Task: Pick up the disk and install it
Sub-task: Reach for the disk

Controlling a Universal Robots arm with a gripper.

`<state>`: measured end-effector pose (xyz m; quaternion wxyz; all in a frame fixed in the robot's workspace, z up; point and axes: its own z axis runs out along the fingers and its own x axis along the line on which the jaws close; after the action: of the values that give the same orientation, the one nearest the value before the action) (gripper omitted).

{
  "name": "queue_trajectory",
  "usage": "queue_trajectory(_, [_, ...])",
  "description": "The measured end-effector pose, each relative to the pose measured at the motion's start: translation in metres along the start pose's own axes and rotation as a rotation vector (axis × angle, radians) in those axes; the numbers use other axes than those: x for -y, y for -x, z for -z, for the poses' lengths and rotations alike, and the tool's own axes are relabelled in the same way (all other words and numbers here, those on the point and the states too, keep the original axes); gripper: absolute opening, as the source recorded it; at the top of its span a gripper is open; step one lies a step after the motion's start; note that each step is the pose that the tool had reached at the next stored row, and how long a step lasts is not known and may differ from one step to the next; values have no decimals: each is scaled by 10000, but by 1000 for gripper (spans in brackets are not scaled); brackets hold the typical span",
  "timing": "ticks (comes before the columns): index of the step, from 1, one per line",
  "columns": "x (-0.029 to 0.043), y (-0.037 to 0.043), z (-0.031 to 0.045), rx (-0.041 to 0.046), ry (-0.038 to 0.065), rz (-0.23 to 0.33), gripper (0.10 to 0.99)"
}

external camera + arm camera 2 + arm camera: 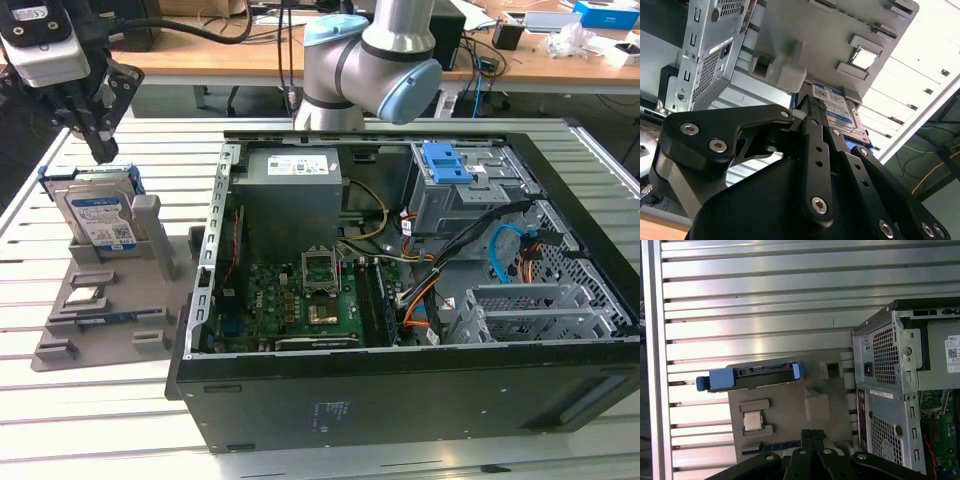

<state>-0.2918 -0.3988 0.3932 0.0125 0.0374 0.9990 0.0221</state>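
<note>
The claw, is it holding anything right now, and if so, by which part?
Nothing is held. The claw is shut on itself with nothing between its fingers, just above the disk, which stands upright in the grey holder.

A slatted aluminium table carries a grey fixture plate beside an open computer case.

Exterior view elevated, facing case; both wrist views share disk.

We note the gripper at ten o'clock in the exterior view, pointing down, fingers pressed together; the arm stands at twelve o'clock.
</note>
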Motion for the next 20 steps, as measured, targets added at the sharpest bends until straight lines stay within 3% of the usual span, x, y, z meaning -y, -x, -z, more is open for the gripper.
queue_trajectory(10, [14,-184,5,0,-1,0,106])
queue_trajectory(17, [30,-411,11,0,0,-1,106])
queue_trajectory(20, [34,-461,13,0,-1,0,106])
